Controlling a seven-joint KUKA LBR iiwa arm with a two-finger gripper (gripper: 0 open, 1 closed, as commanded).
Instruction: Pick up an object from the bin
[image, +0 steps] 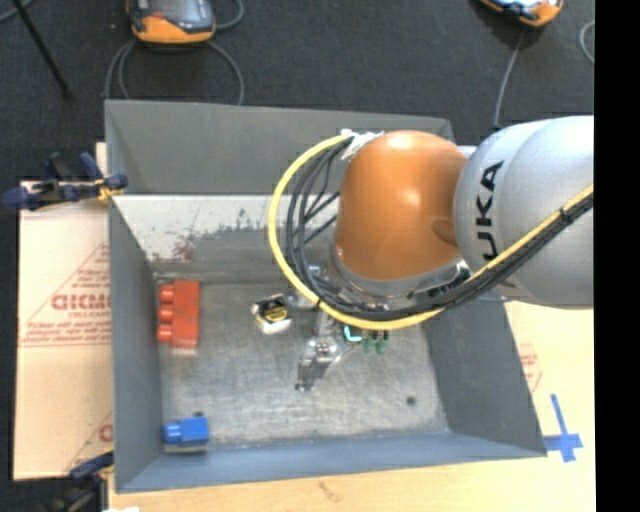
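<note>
One red block (178, 313), one blue block (187, 431). One small yellow-and-black item (270, 314); one small green item (376, 344), partly hidden.

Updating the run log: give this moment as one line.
gripper: over bin floor, centre | nearest: yellow-black piece, green piece | left side: red block | lower-left corner: blue piece

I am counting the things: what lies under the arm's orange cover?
A small green thing sticks out from under the orange cover, beside the pincer; the bin floor further beneath is hidden.
</note>
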